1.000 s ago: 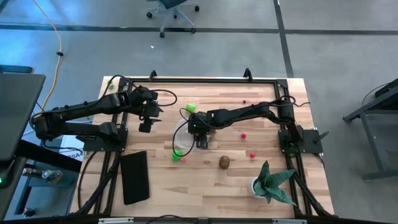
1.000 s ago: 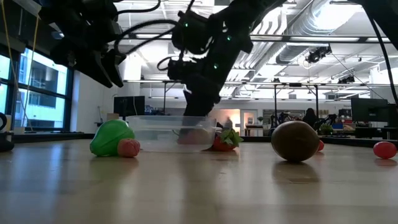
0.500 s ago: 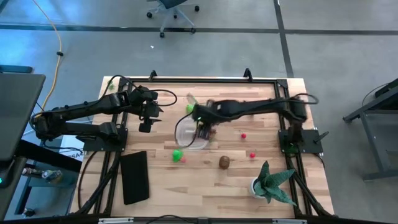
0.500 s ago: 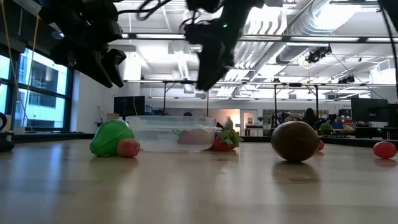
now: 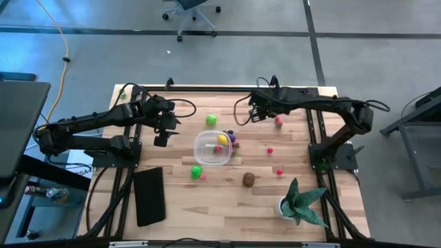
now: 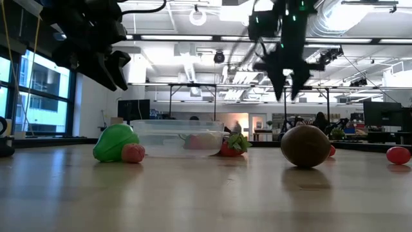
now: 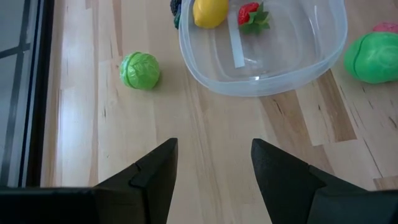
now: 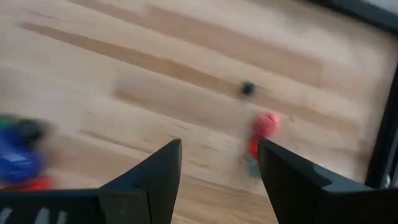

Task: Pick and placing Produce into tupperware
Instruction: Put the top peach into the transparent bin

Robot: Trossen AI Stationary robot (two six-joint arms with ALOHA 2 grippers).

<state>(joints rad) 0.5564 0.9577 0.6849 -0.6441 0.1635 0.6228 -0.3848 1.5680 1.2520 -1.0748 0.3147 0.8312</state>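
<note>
Far behind the tub (image 5: pixel 212 148), the right gripper (image 5: pixel 256 114) hung open and empty near a pink fruit (image 5: pixel 279 121). This fruit looked light, hard and smooth, so a hold across its middle seemed safest. The left gripper (image 5: pixel 161 139) waited open beside the tub.

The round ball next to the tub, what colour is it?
Green ball, clearest in the left wrist view.

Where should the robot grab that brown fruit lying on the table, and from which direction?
Probably across its middle, coming straight down from above. The brown fruit is a smooth egg shape resting on the table, with bare wood all around it, so fingers can drop either side of its narrower width. No stem or handle shows.
</note>
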